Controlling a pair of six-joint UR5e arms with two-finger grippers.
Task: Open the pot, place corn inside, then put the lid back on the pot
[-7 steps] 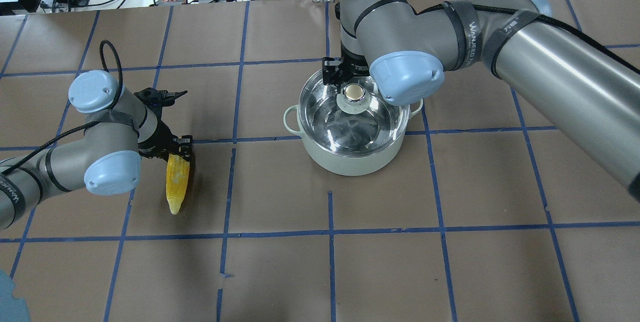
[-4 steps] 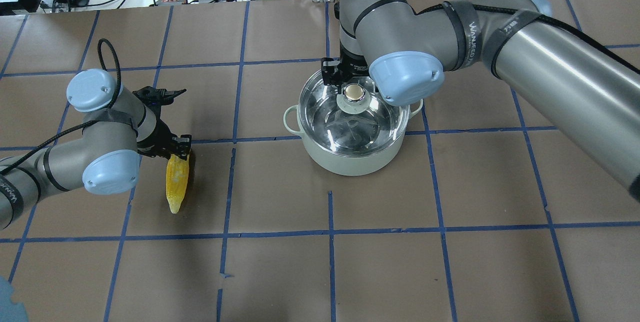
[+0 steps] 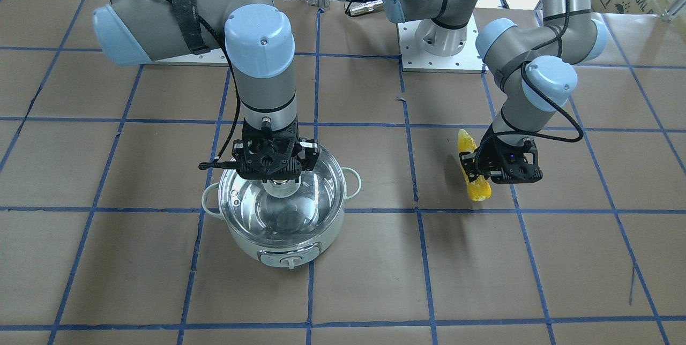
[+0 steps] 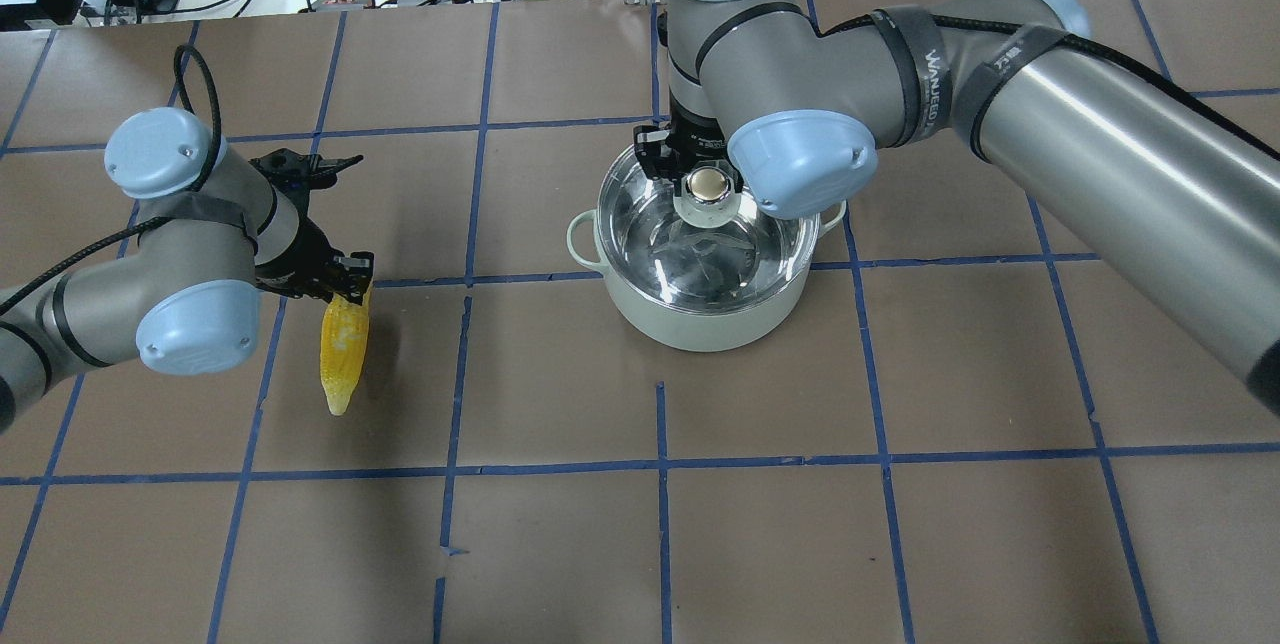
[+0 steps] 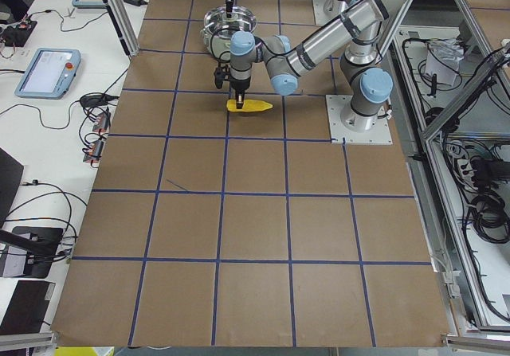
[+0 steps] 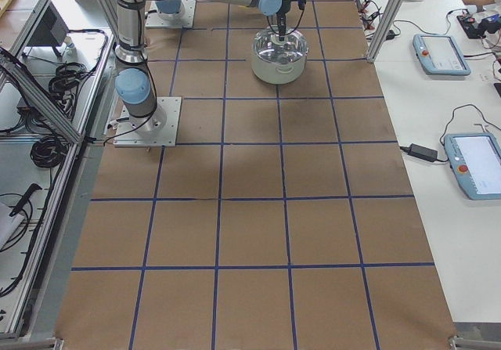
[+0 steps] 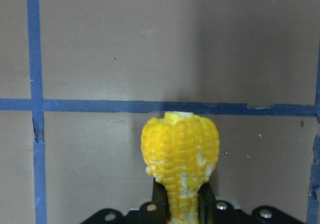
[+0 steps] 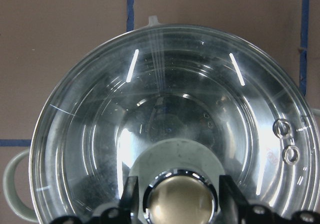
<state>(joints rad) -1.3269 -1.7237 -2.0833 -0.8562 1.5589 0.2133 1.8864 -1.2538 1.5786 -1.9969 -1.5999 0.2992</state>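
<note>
- One corn point(image 4: 343, 354) sits far left, one end clamped in the left gripper point(image 4: 352, 276).
- About a square's width of table point(image 4: 560, 544) separates corn and pot.
- One pot point(image 4: 700, 319) stands mid-table, far from every edge, with one lid point(image 4: 660, 234) seated on it.
- The right gripper point(image 8: 178, 194) has its fingers point(image 8: 131, 196) flanking the knob point(image 4: 708, 185); whether they pinch it, I cannot tell.

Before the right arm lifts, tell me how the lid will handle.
Likely stiff and fragile: the lid is clear glass. Its polished knob, flanked by the right gripper, may slip. Round, so it could roll if dropped.
</note>
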